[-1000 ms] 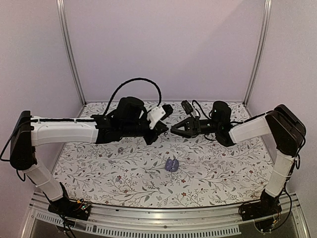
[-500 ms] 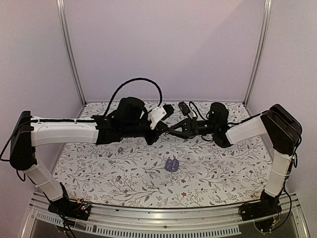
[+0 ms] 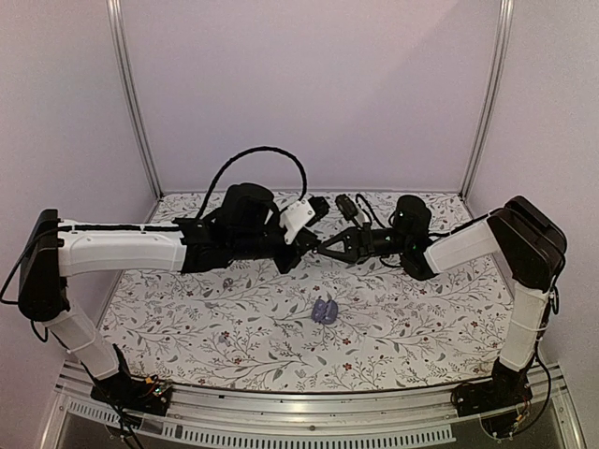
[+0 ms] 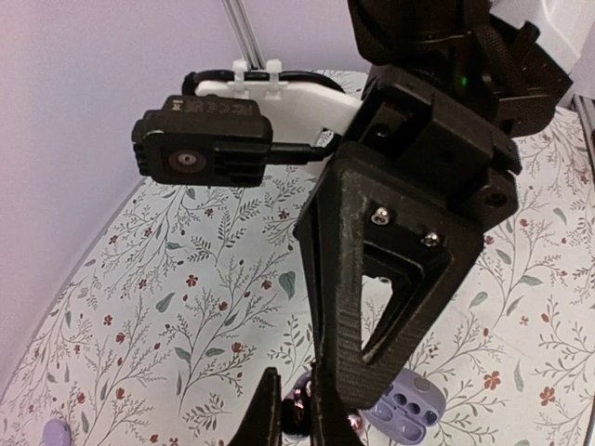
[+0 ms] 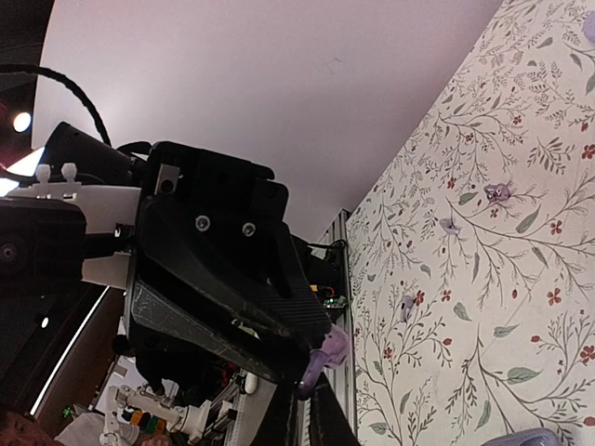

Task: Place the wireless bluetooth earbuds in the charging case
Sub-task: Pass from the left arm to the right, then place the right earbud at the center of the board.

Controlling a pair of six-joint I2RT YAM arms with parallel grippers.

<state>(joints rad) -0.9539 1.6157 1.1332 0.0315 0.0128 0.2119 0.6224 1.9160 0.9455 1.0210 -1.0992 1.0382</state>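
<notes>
The top camera shows me the left gripper (image 3: 314, 246) and right gripper (image 3: 326, 248) meeting tip to tip above the counter (image 3: 421, 327). The charging case (image 3: 326, 311) lies open on it, nearer than the grippers. On my left wrist camera, the left gripper's fingers are clamped on one earbud (image 4: 297, 420), and a second earbud (image 4: 56, 431) lies on the counter to the left. From the right wrist view I cannot tell whether the right gripper's fingers are apart or together.

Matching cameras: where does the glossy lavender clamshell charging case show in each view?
Top external: charging case mid-cloth, towards near edge.
Left wrist: case open at bottom edge, right of centre.
Right wrist: case cut off at bottom right corner.
Shared landmark: the flower-printed cloth.
</notes>
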